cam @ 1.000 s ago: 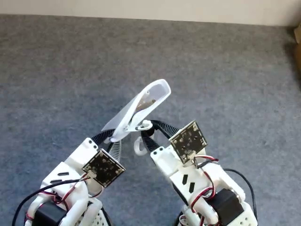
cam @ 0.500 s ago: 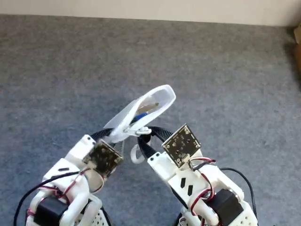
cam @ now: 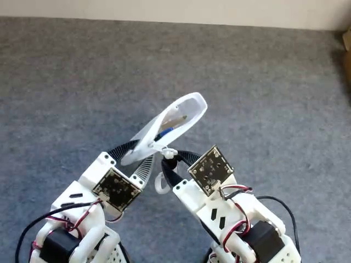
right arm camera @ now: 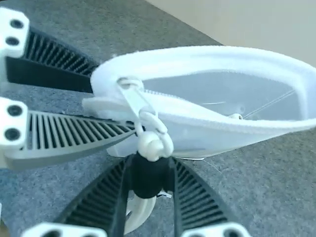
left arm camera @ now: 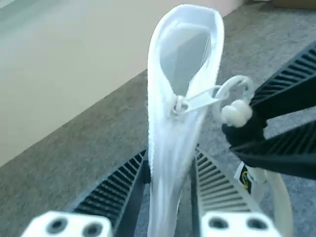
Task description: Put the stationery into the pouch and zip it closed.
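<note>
The pouch [cam: 171, 121] is held off the grey surface [cam: 263, 76] at the centre of the high view, tilted so that its mouth points toward the upper right. Its lower-left end is pinched flat between the fingers of the left gripper [left arm camera: 168, 170], a hold that appears meant to anchor the fabric so the zip can be drawn against it. The right gripper [right arm camera: 148, 170] is pressed together on the black tab [right arm camera: 147, 185] hanging from the zipper pull [right arm camera: 136, 106], just beyond the white bead [right arm camera: 150, 143], so the pull is stretched taut. Stationery [cam: 167, 131] — something blue and a pale slim stick — can be made out inside through the clear wall. Between the anchored end and the slider the zip is closed, and past it the mouth gapes. The loading is therefore judged done and the zipping only partly done. A steady draw along the zip line toward the upper right would be called for, lest the pouch buckle.
</note>
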Tool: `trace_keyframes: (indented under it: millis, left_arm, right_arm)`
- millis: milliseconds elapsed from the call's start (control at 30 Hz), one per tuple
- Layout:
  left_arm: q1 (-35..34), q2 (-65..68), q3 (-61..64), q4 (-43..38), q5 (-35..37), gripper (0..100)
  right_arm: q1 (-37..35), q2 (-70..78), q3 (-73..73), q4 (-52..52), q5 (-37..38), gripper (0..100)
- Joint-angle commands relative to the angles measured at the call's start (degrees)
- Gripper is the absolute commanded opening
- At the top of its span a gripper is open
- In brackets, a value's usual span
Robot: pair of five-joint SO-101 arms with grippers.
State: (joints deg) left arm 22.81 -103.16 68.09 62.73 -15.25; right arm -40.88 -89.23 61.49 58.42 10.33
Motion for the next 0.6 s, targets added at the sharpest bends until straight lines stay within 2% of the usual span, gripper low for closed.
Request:
trace_keyframes:
  millis: [0, 100, 333, 567]
  left_arm:
    - [4.6, -0.7, -1.0, -1.8, 0.6, 13]
    - [4.4, -0.7, -0.8, -1.8, 0.6, 13]
    - [4.5, -0.7, 4.1, -5.2, 0.6, 0]
    - [4.4, -0.9, 4.4, -1.6, 1.0, 1]
  right_arm:
    - [-0.6, 0.6, -3.9, 0.2, 0.7, 0.5]
    - [-0.6, 0.6, -3.8, 0.2, 0.7, 0.5]
    - [-0.3, 0.6, -3.9, 0.2, 0.6, 0.5]
    - [2.0, -4.0, -4.0, 0.1, 0.2, 0.5]
